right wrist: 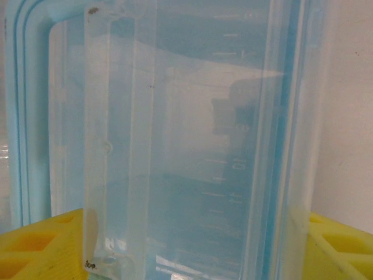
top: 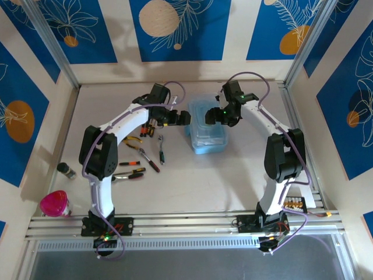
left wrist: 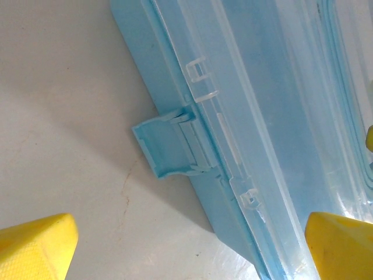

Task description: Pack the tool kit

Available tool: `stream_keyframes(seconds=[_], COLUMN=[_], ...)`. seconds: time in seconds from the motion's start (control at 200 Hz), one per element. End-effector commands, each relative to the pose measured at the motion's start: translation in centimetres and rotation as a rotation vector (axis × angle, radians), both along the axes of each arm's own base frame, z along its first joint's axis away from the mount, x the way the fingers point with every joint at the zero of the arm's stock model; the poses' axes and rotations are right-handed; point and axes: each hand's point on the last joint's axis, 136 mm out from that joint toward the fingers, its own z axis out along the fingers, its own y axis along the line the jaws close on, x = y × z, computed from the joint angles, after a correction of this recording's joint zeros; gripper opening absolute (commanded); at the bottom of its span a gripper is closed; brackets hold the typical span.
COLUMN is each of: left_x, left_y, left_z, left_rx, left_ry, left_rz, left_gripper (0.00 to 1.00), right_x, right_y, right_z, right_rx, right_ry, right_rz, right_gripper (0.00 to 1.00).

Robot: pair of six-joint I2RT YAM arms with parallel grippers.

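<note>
Nearest, far left: pink cup [top: 55,204] and small dark bottle [top: 66,170]. Not kit, ignore.

Next out, left of centre on table [top: 192,186]: loose tools [top: 140,160], meaning screwdrivers, pliers and wrench. Scattered, none packed yet.

Beyond, mid-table: tool kit case [top: 207,131], lying flat, lid [right wrist: 192,146] apparently down.

At case's left long edge: left gripper [top: 182,118], fingers [left wrist: 35,251] spread fully, holding nothing, astride latch [left wrist: 169,146]. Flap swung outward, so probably unlatched. Likely parked there to brace or pry that edge.

Over case top: right gripper [top: 211,116], yellow pads [right wrist: 35,245] apart either side of clear raised strip of lid. Pinching it or just clear of it, cannot tell. Probably set up for lid lift, with left steadying.

Early in task: open first, then load tools.
</note>
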Motion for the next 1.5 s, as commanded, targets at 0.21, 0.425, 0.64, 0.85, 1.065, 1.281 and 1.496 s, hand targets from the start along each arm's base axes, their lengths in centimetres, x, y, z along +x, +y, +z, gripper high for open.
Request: stream_keyframes(seconds=[0.21, 0.425, 0.64, 0.85, 1.065, 1.281, 1.496], left_x=[0.5, 0.1, 0.4, 0.4, 0.4, 0.5, 0.6], left_y=[-1.5, -4.3, -6.2, -8.1, -9.4, -10.3, -11.1], left_z=[6.1, 7.6, 8.1, 7.5, 7.1, 7.4, 9.4], left_rx=[-0.134, -0.22, -0.294, -0.298, -0.307, -0.318, -0.344], left_ry=[-0.098, -0.123, -0.131, -0.118, -0.112, -0.112, -0.139], left_rz=[-0.051, -0.119, -0.138, -0.169, -0.185, -0.195, -0.205], left_gripper=[1.0, 1.0, 1.0, 1.0, 1.0, 1.0, 1.0], right_x=[-1.6, -1.8, -1.9, -1.9, -2.0, -2.0, -1.9], right_y=[1.0, 0.2, -0.1, 0.1, 0.1, 0.0, -1.2], right_z=[3.4, 4.2, 4.4, 4.6, 4.6, 4.7, 4.6], right_rx=[0.331, 0.483, 0.548, 0.569, 0.577, 0.583, 0.502], right_ry=[-0.012, -0.018, -0.019, -0.018, -0.017, -0.016, -0.013], right_rz=[0.032, 0.016, 0.017, 0.03, 0.041, 0.047, 0.015], right_gripper=[0.44, 0.4, 0.36, 0.35, 0.34, 0.35, 0.8])
